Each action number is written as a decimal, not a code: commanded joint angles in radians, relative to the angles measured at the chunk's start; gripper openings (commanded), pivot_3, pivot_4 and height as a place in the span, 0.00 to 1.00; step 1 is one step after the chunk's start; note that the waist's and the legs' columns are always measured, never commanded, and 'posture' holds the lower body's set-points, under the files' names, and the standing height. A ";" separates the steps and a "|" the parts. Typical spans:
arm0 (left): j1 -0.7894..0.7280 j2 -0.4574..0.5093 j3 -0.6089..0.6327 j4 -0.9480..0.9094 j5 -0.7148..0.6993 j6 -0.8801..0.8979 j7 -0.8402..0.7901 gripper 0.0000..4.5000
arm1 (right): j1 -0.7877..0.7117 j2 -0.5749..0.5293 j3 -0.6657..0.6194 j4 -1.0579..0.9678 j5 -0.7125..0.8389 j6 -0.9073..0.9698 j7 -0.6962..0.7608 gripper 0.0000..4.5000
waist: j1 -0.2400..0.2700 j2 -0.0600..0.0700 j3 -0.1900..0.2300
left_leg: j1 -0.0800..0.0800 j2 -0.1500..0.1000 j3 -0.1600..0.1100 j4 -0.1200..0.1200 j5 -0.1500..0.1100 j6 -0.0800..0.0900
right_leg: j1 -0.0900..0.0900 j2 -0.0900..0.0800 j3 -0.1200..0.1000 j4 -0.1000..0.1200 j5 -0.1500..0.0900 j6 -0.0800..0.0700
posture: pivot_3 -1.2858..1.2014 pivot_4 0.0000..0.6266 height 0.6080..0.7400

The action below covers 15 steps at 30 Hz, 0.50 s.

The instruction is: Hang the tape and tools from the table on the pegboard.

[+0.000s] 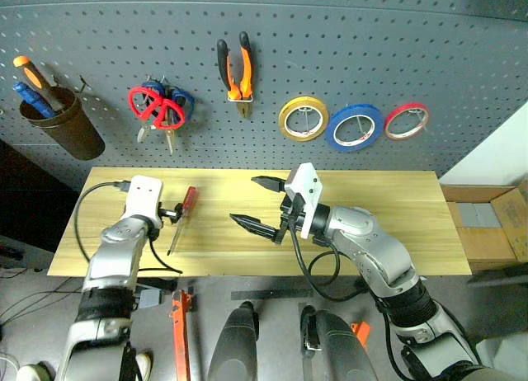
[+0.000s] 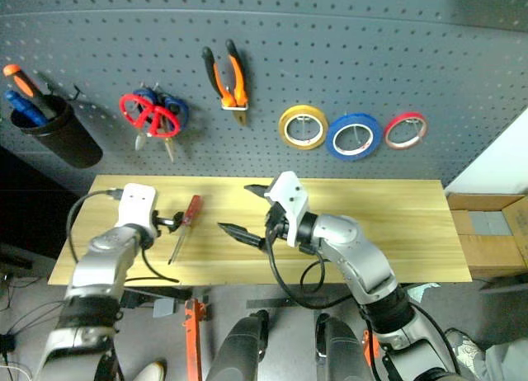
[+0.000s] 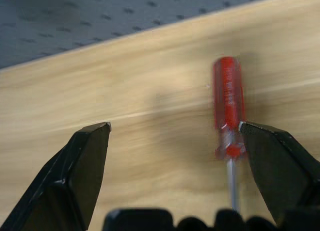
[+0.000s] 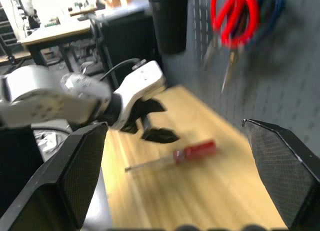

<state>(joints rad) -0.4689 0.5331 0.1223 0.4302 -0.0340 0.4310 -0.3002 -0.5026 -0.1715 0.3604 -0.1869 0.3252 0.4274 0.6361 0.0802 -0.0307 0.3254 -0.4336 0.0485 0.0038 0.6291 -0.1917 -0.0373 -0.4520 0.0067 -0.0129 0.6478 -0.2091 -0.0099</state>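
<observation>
On the yellowish wooden table [image 1: 388, 208], at nine o'clock, one red-handled screwdriver [image 1: 184, 212] lies beside the spread, empty left gripper [image 1: 172, 213]; the wrist view shows it between the fingertips. Right gripper [image 1: 257, 204] gapes empty. Three tape rolls, including the blue ring-shaped roll of tape [image 1: 353, 127], hang on the grey pegboard [image 1: 346, 43].

Screwdriver [image 3: 228, 108] shaft tip beside the left gripper [image 3: 175, 136], blue-handled scissors [image 1: 177, 96] behind red ones.

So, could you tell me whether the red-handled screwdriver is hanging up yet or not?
Not yet: the slim screwdriver with the translucent red handle lies flat on the light wooden table, beside the open left gripper.
</observation>
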 commanded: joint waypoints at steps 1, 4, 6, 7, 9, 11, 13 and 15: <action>-0.057 -0.011 -0.037 0.150 0.012 -0.106 -0.072 0.98 | -0.009 0.017 -0.003 -0.031 -0.005 -0.012 0.004 1.00 | -0.002 -0.004 0.009 | -0.001 -0.001 0.001 0.000 -0.001 0.001 | -0.002 0.000 0.001 0.001 0.000 0.001 | 0.59 0.69 1.00; -0.116 -0.024 -0.052 0.265 0.019 -0.155 -0.084 0.98 | 0.000 0.015 -0.011 -0.046 -0.007 0.003 -0.004 1.00 | -0.006 -0.006 0.023 | -0.003 -0.002 0.001 0.000 -0.004 0.002 | -0.003 -0.005 0.000 0.000 -0.001 0.001 | 0.58 0.72 1.00; -0.152 -0.030 -0.048 0.324 0.022 -0.167 -0.067 0.98 | 0.006 0.013 -0.014 -0.057 -0.008 0.011 -0.008 1.00 | -0.008 -0.005 0.033 | -0.003 -0.002 0.000 0.000 -0.005 0.002 | -0.003 -0.006 0.000 0.001 -0.002 0.002 | 0.57 0.72 1.00; -0.165 -0.031 -0.045 0.345 0.021 -0.164 -0.063 0.98 | 0.009 0.012 -0.015 -0.061 -0.009 0.013 -0.010 1.00 | -0.009 -0.005 0.035 | -0.003 -0.001 0.000 0.000 -0.005 0.002 | -0.003 -0.006 -0.001 0.001 -0.003 0.003 | 0.57 0.72 1.00; -0.179 -0.027 -0.043 0.371 0.021 -0.160 -0.063 0.98 | 0.013 0.013 -0.016 -0.067 -0.011 0.016 -0.013 1.00 | -0.015 -0.005 0.037 | -0.003 -0.001 0.001 0.000 -0.005 0.002 | -0.003 -0.006 0.000 0.002 -0.003 0.003 | 0.57 0.72 1.00; -0.187 -0.022 -0.036 0.385 0.018 -0.157 -0.055 0.90 | 0.016 0.012 -0.020 -0.067 -0.014 0.015 -0.014 1.00 | -0.024 -0.005 0.040 | -0.002 -0.001 0.001 0.000 -0.005 0.002 | -0.003 -0.006 0.000 0.002 -0.003 0.003 | 0.57 0.72 1.00; -0.190 -0.014 -0.037 0.390 0.020 -0.151 -0.058 0.79 | 0.017 0.013 -0.024 -0.063 -0.018 0.011 -0.016 1.00 | -0.029 -0.005 0.044 | -0.002 -0.001 0.001 0.000 -0.004 0.002 | -0.003 -0.006 0.000 0.002 -0.003 0.003 | 0.57 0.71 1.00; -0.189 -0.008 -0.033 0.384 0.016 -0.135 -0.062 0.63 | 0.013 0.016 -0.030 -0.056 -0.020 0.007 -0.015 1.00 | -0.031 -0.004 0.046 | -0.001 -0.001 0.001 0.001 -0.004 0.001 | -0.003 -0.006 0.000 0.003 -0.003 0.003 | 0.57 0.71 1.00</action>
<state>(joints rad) -0.6729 0.5071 0.0836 0.7944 -0.0259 0.2753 -0.3633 -0.4897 -0.1646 0.3450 -0.1963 0.2973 0.4457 0.6242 0.0495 -0.0350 0.3714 -0.4344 0.0473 0.0050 0.6300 -0.1953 -0.0361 -0.4548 0.0007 -0.0126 0.6513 -0.2118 -0.0064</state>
